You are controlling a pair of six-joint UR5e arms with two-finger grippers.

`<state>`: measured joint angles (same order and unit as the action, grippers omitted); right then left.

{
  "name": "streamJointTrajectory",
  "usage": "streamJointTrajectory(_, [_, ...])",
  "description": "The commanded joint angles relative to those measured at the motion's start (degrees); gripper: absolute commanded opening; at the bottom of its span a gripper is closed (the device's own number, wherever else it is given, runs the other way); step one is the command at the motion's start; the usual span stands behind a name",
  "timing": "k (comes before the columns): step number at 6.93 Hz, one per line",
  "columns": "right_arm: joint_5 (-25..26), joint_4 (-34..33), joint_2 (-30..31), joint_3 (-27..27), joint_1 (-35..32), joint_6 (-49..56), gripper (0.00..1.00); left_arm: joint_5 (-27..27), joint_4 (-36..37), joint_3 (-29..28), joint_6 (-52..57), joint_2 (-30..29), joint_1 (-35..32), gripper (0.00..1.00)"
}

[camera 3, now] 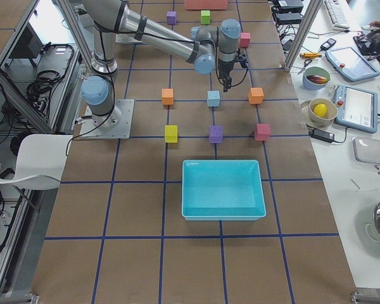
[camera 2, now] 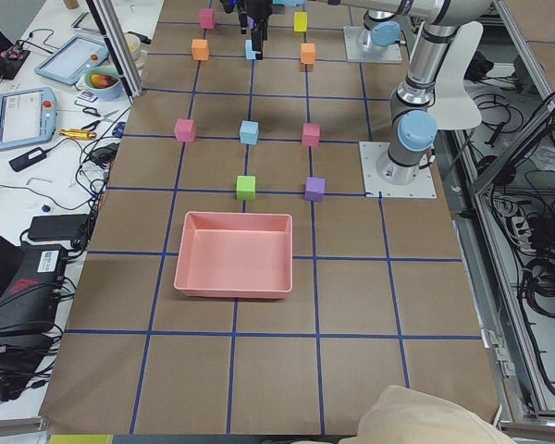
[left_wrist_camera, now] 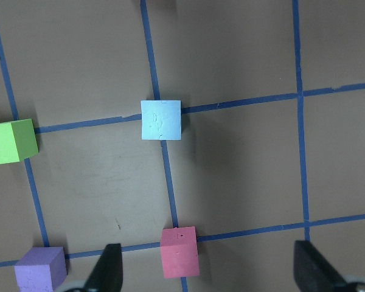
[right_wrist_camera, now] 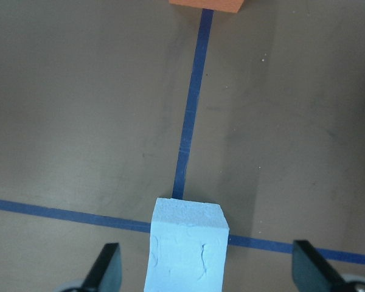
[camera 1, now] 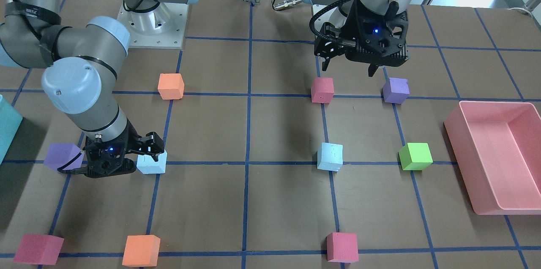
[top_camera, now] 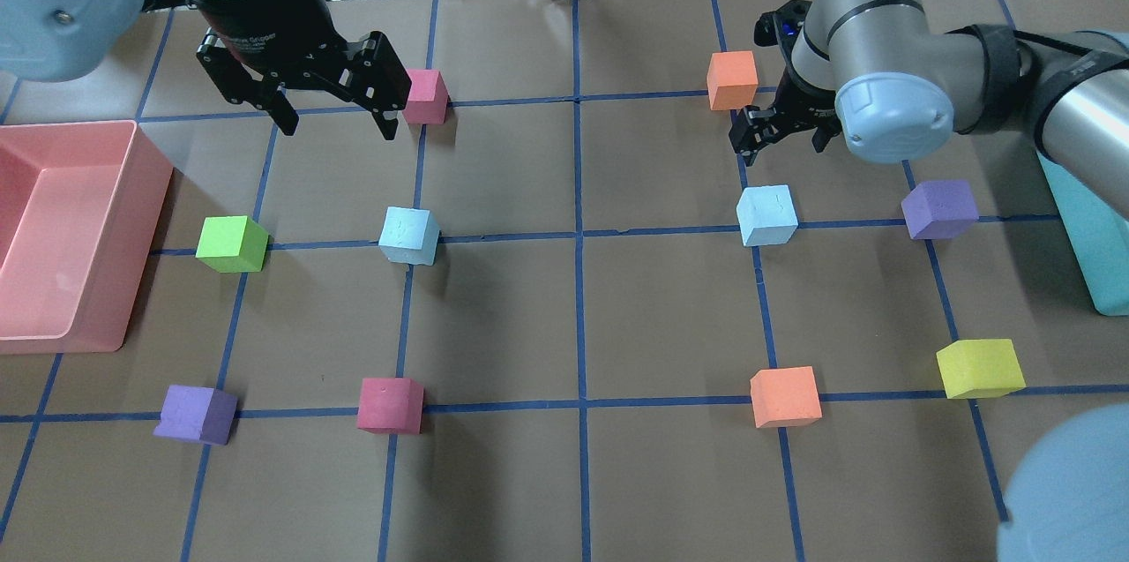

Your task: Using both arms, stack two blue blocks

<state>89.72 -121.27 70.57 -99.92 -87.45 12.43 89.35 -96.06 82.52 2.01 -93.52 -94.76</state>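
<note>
The right gripper [top_camera: 783,138] is low over the right blue block [top_camera: 767,215] with its jaws spread wide. In its wrist view the block sits at the bottom of the frame between the two fingers [right_wrist_camera: 106,271], a little nearer the one on that view's left, with a clear gap on each side. Whether a fingertip has reached the height of the block's top cannot be told from the front view. The block stands on a tape crossing on the table [top_camera: 573,324]. An orange block [top_camera: 732,79] lies past it along the same tape line and a purple block [top_camera: 939,209] is off to its side.

The left gripper [top_camera: 340,130] hangs high above the table, also wide open and holding nothing. Its wrist view shows the left blue block [left_wrist_camera: 161,120] well ahead of the fingertips, on another tape crossing. A pink block [left_wrist_camera: 179,250] shows lower down, between the fingers, and a green block [left_wrist_camera: 12,141] is at the frame's left edge.

The two blue blocks rest flat on the table, well apart, one in each arm's half.
</note>
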Motion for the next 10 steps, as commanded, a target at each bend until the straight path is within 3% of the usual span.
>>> streamJointTrajectory(1, [-0.33,-1.43,-2.88,-0.8,0.18,0.22,1.0,0.12,-0.01,0.01,0.01,0.09,0.01,1.0])
streamJointTrajectory(6, [-0.68,0.49,-5.17,-1.33,0.09,-1.36,1.0,0.12,-0.01,0.01,0.01,0.09,0.01,1.0])
streamJointTrajectory(7, [-0.77,0.77,-5.18,-2.29,0.09,-2.4,0.8,0.12,-0.01,0.01,0.1,0.18,0.1,1.0])
streamJointTrajectory(8, [-0.77,0.68,-5.18,-2.56,0.09,-3.28,0.3,0.12,-0.01,0.01,0.1,0.18,0.01,1.0])
streamJointTrajectory(9, [-0.68,0.77,-5.18,-2.56,0.18,-3.55,0.09,0.03,0.08,0.01,0.27,-0.26,0.1,1.0])
streamJointTrajectory(10, [-0.6,0.86,-4.57,-2.04,0.18,-3.64,0.0,-0.14,0.17,0.1,0.36,-0.96,0.36,1.0])
